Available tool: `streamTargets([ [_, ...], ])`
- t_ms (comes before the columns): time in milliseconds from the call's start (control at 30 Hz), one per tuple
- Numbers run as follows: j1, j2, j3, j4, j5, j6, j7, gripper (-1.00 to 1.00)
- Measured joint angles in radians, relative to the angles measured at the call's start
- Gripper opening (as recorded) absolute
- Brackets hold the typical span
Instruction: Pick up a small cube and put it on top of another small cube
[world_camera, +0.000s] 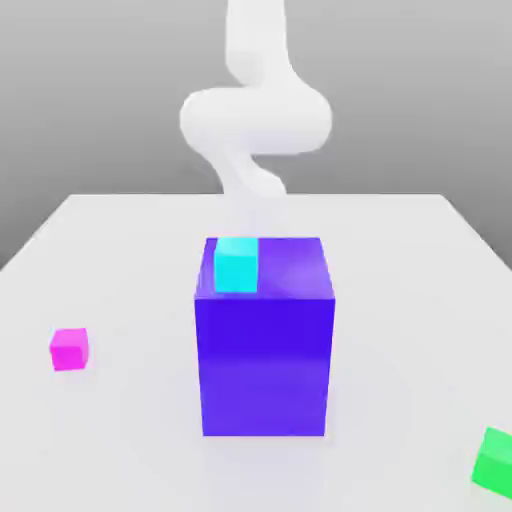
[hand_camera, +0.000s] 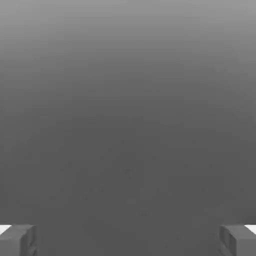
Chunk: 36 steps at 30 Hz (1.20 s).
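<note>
At the lower left of the exterior view, the small magenta cube (world_camera: 69, 349) is seen resting on the white table (world_camera: 130, 240), well apart from the large blue-violet block (world_camera: 265, 350) at centre, on whose top a small cyan cube (world_camera: 236, 265) sits. The small green cube (world_camera: 494, 462) lies at the lower right corner, so pick and target are set on opposite sides of the block. The white arm (world_camera: 256, 115) is raised at the upper centre, behind the block. In the hand view the gripper (hand_camera: 128, 240) is shown spread wide and empty, nothing between its fingertips (hand_camera: 17, 239). A reach toward the lower left is judged to be needed, and the carry must then clear the block
</note>
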Motion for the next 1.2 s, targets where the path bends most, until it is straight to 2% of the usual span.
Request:
streamTargets([
  [433,-0.322,0.358,-0.085,-0.217,-0.112,0.233,0.299,0.00],
  [700,-0.478,0.574,-0.189,-0.349,-0.114,0.377,0.433,0.00],
  [833,-0.550,0.682,-0.247,-0.417,-0.054,0.452,0.456,0.00],
  [933,-0.604,0.768,-0.256,-0.460,0.047,0.510,0.430,0.00],
  [1033,-0.640,0.872,-0.192,-0.452,0.162,0.588,0.359,0.00],
  [1133,-0.718,0.980,-0.099,-0.432,0.230,0.674,0.308,0.00],
  [1167,-0.742,1.015,-0.072,-0.425,0.241,0.703,0.298,-1.00],
  [1200,-0.742,1.015,-0.072,-0.425,0.241,0.703,0.298,-1.00],
])
